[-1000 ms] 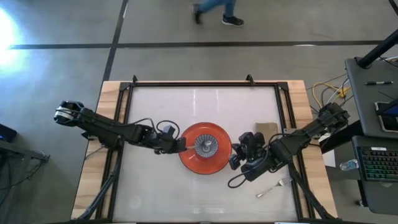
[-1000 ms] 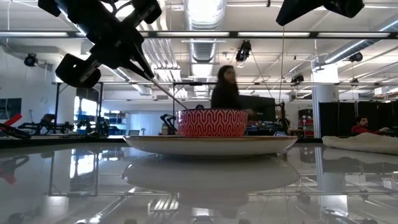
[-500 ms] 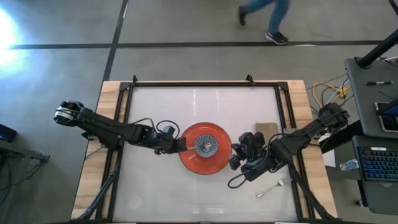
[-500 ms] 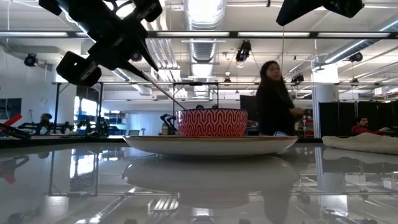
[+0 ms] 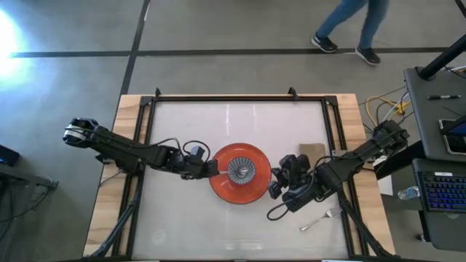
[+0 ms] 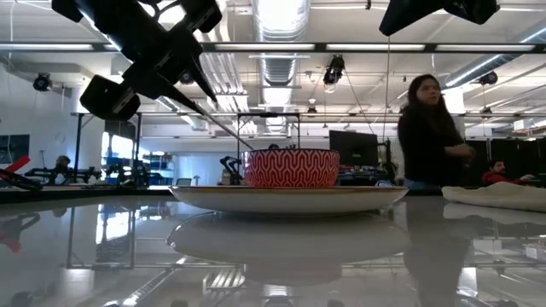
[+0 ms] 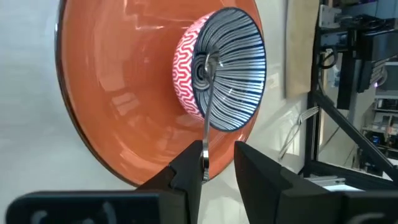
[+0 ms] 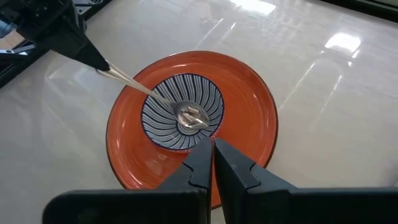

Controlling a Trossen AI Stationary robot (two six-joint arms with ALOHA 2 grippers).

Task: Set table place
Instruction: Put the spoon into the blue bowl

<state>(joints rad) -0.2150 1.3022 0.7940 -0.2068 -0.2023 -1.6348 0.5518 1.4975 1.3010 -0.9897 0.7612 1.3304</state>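
Observation:
An orange plate (image 5: 240, 191) sits mid-table on the white table (image 5: 189, 124). A red-patterned bowl with a blue-striped inside (image 8: 163, 106) stands on it. A metal spoon (image 8: 186, 115) lies with its bowl end in the bowl; its handle (image 6: 223, 126) slants up over the rim toward the table's left. My left gripper (image 7: 217, 152) is at the handle's free end, fingers a little apart. My right gripper (image 8: 211, 146) is shut and empty, just right of the plate (image 5: 275, 182). My left gripper's fingers stand on either side of the free end of the spoon's handle (image 7: 204, 158), coming slanting down from the table's left, along the handle. The handle lies against the inner side of one finger (image 7: 189, 168); a gap shows to the other. The spoon's bowl end rests in the bowl.
A fork (image 5: 320, 218) lies near the front right of the table. A tan napkin (image 5: 312, 150) lies right of the plate, behind my right arm. A person (image 5: 349, 29) walks past beyond the far edge. A grey desk with a keyboard (image 5: 444, 189) stands to the right.
My left gripper has opened a little; my right arm and the spoon have kept still. The person beyond the table has walked on toward the right.

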